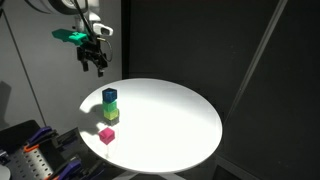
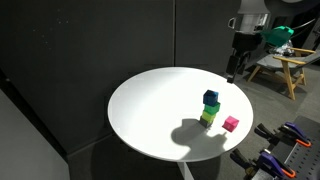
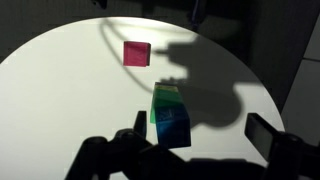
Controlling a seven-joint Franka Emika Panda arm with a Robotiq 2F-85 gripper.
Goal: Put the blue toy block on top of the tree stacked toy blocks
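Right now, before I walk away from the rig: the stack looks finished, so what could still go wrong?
The blue toy block sits atop the tree stacked toy blocks, a narrow column; a bump to the table might topple it. The open claw hangs high near the table edge; a low sweep could clip the column.

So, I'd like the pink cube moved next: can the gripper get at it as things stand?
Probably yes: the gripper hangs open above the table, and the pink cube sits apart from the stack, with nothing over it.
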